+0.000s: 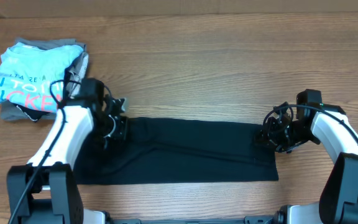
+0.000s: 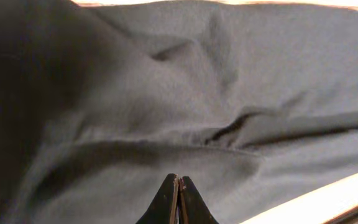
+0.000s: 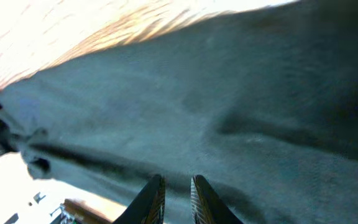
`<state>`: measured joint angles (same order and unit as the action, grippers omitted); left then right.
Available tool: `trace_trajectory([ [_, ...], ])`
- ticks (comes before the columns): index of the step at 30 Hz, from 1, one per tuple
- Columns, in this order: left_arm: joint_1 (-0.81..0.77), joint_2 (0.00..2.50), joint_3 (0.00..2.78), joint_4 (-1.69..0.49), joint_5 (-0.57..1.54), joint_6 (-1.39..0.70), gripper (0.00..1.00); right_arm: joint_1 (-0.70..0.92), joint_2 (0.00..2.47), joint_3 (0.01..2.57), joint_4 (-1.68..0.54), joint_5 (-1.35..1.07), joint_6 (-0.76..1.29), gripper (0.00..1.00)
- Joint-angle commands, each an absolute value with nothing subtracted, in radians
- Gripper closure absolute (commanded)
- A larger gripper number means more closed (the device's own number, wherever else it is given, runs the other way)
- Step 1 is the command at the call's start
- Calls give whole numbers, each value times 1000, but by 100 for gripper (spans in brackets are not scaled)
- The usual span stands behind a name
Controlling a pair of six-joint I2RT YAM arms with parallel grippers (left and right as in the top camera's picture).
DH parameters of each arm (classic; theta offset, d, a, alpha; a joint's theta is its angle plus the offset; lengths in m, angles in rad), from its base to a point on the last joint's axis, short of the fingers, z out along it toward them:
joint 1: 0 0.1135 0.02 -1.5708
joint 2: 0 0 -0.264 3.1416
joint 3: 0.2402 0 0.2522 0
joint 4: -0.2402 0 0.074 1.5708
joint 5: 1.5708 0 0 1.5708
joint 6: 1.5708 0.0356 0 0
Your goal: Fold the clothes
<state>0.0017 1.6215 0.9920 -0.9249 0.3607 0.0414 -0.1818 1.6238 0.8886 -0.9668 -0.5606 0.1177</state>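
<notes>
The left pincer (image 1: 115,127) is just above the far left part of the black T-shirt (image 1: 185,152). In the left wrist view its fingertips (image 2: 171,194) are pressing flat together with only a hairline between them. Whether any cloth is caught in that line is too fine to make out.

The right pincer (image 1: 267,138) is sitting at the shirt's right end, near the far corner. In the right wrist view its fingers (image 3: 153,194) are standing a narrow slit apart, with dark fabric showing through the gap. Whether they are actually pinching the cloth cannot be told.

The T-shirt is lying as a long, creased band across the near half of the tabletop (image 1: 197,62), between the two arms. The left arm is covering its left edge. A light blue shirt (image 1: 30,74) is sitting on grey folded garments (image 1: 8,113) at the far left corner, well apart from the pincers.
</notes>
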Motion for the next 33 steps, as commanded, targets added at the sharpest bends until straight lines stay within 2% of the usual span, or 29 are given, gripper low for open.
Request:
trace_trajectory([
  [1,-50,1632,875,-868,361,-39,96,-178,1605,853,-945,-504,197,82],
  [7,-74,1632,748,-860,333,-83,96,-178,1605,784,-920,-375,322,84],
  [15,-17,1624,815,-966,236,-113,96,-178,1605,776,-924,-275,361,85],
  [17,-4,1620,859,-992,268,-96,96,-178,1605,776,-928,-262,379,86],
  [20,-10,1595,953,-1025,442,-4,96,-179,1605,781,-936,-264,377,88],
  [24,-36,1559,1019,-1006,578,31,96,-179,1604,807,-953,-348,283,90],
  [33,-138,1598,907,-879,451,11,94,-179,1605,804,-995,-283,381,90],
])
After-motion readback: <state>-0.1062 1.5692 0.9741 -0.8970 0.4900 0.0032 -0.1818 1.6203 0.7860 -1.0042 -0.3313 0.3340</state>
